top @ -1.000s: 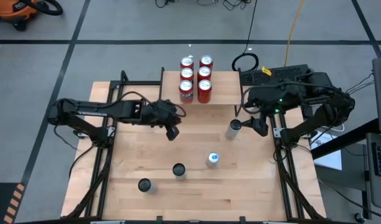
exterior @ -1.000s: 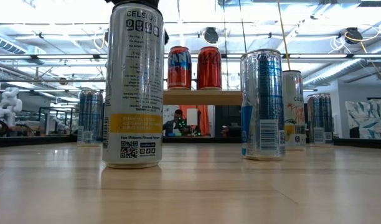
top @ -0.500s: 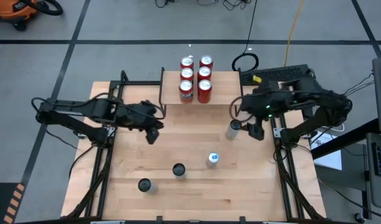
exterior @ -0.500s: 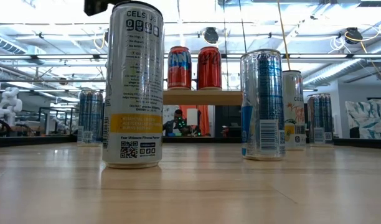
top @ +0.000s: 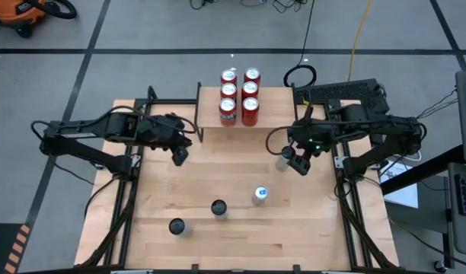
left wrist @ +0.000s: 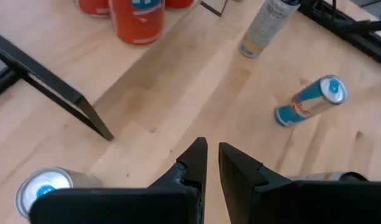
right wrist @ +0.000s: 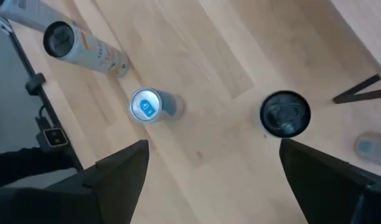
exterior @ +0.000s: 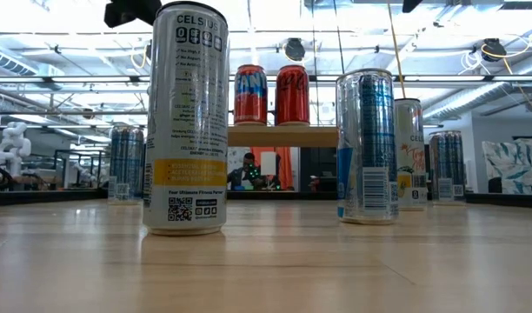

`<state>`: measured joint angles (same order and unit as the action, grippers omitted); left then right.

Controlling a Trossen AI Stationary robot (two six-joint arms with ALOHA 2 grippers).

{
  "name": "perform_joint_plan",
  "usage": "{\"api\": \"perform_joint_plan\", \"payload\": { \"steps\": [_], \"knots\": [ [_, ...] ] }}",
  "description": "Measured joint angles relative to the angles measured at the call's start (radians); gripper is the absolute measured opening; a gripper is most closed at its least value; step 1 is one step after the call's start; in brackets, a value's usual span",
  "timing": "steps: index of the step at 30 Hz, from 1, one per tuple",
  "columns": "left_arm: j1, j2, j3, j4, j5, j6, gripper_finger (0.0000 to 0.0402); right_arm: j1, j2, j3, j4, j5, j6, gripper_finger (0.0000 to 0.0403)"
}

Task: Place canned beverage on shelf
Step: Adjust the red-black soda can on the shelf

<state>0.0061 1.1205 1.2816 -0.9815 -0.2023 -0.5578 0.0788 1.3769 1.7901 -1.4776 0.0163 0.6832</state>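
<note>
Right gripper (top: 297,161): jaws wide, empty — it has swung in over the slim white upright can (top: 282,160) at the table's 3 o'clock.
Left gripper (top: 179,154): nearly shut, empty, drawn back toward 9 o'clock.
Small wooden shelf on black legs (top: 272,106): 12 o'clock edge, six red cans (top: 239,97) on it.
Meaning: right arm is lining up the next pick — no grasp yet.

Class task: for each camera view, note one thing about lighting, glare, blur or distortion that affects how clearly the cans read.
High view: even light, soft shadows; red cans on the shelf crisp. Low view: bright ceiling lights glare behind; the near Celsius can looms large. Left wrist view: the upright cans look soft. Right wrist view: slightly soft, dark-topped can distinct.
</note>
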Motion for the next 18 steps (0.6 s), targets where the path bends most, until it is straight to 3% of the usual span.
{"api": "perform_joint_plan", "payload": {
  "steps": [8,14,18],
  "knots": [
    [0.051,0.018,0.0,0.003,0.111,0.113,0.0042,-0.034,0.0,0.0,0.011,0.064,0.032,0.0336],
    [0.103,0.018,0.0,0.002,0.116,0.154,0.0042,-0.064,0.002,0.0,0.171,0.235,-0.036,0.0336],
    [0.137,0.018,0.0,0.002,0.146,0.148,0.0042,-0.101,0.013,-0.001,0.302,0.249,-0.079,0.0336]
  ]
}}
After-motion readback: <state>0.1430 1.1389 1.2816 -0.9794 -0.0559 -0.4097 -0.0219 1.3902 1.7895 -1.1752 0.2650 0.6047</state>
